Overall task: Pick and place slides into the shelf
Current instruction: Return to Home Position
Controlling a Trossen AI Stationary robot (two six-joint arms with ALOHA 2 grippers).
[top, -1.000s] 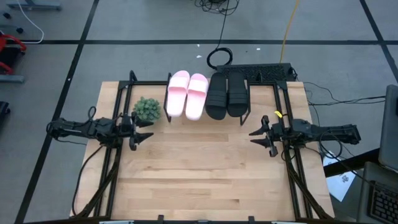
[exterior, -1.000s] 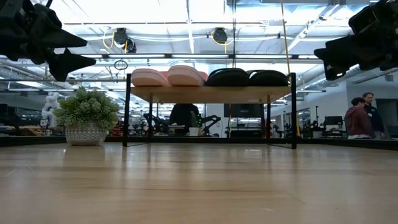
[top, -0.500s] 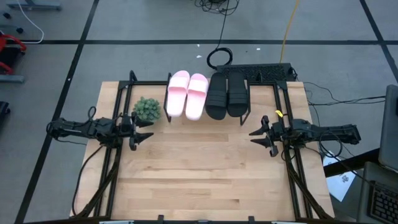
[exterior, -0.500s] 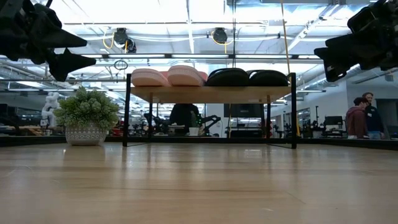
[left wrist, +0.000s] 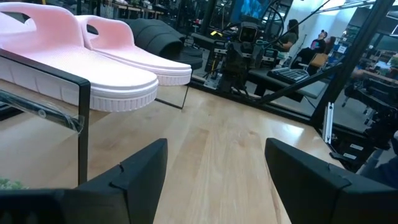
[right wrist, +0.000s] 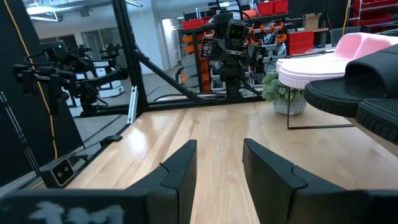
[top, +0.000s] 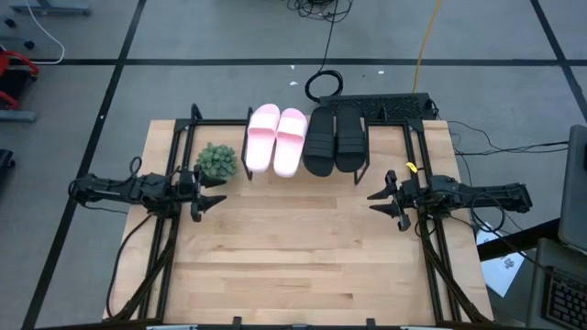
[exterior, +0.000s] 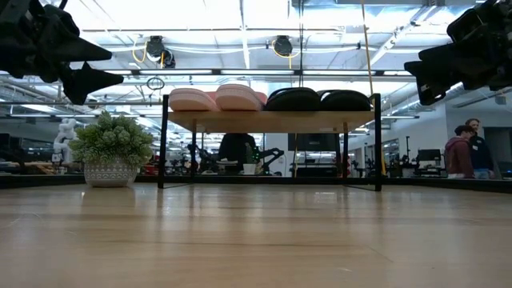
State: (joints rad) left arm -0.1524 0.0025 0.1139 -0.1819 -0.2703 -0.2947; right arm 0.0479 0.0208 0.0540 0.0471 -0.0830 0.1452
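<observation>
Tabletop: A large rectangular tabletop of light wood planks (top: pixel 293 257), edged by black rails, was seen from above with an arm at each side.

Shelf: A low rack with a light wood top board and thin black metal legs (exterior: pixel 268 121) was set at the far edge of the tabletop, near the middle.

Left arm: The dark left gripper (top: pixel 220 192) was held above the left part of the tabletop, well apart from the shelf. Its fingers (left wrist: pixel 140 177) were spread wide, and nothing was gripped between them.

Right arm: The dark right gripper (top: pixel 371 203) was held above the right part of the tabletop, facing the left one across the bare wood. Its fingers (right wrist: pixel 180 171) were parted by a narrower gap, and nothing was held.

Pink slides: The light pink pair of wide-strapped slides (top: pixel 266 139) was laid side by side on the left half of the shelf's top board, the two touching.

Black slides: The black pair of wide-strapped slides (top: pixel 321 145) was laid on the right half of the board, just beside the pink pair.

Plant: A small green leafy plant in a pale patterned pot (top: pixel 217 161) was stood upright on the tabletop, just left of the shelf.
</observation>
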